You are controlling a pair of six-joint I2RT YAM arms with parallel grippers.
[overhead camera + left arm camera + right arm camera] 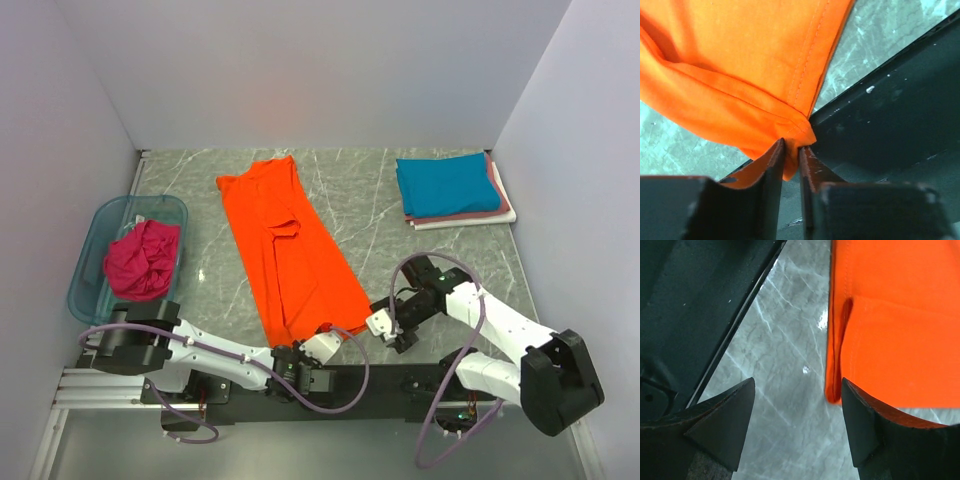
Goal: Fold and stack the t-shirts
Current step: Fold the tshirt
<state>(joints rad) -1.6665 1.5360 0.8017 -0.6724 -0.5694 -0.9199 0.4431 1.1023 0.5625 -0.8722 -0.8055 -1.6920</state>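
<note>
**Near edge, by the black mounting rail:** L tool is pressed almost together, pinching the near hem corner of the orange t-shirt. Cloth is bunched btwn its fingers right over the rail's edge.

Just to the right, R tool is spread wide, low over the grey marble surface. The shirt's other near corner lies just inside one finger. Can't tell if the folded hem touches it.

The orange tee lies flat as a long strip, running from the rail toward the far wall and angled left at its far end. A sleeve flap wrinkles mid-strip. Bare surface shows along both long edges.

At left, a translucent blue tub sits by the side wall w/ a crumpled magenta t-shirt inside.

In the far right corner, well apart from both arms, sits a folded stack. The teal t-shirt is on top, w/ the pink t-shirt edge showing under it and the white t-shirt at the bottom. Its edges are roughly squared, and it sits near both walls.
</note>
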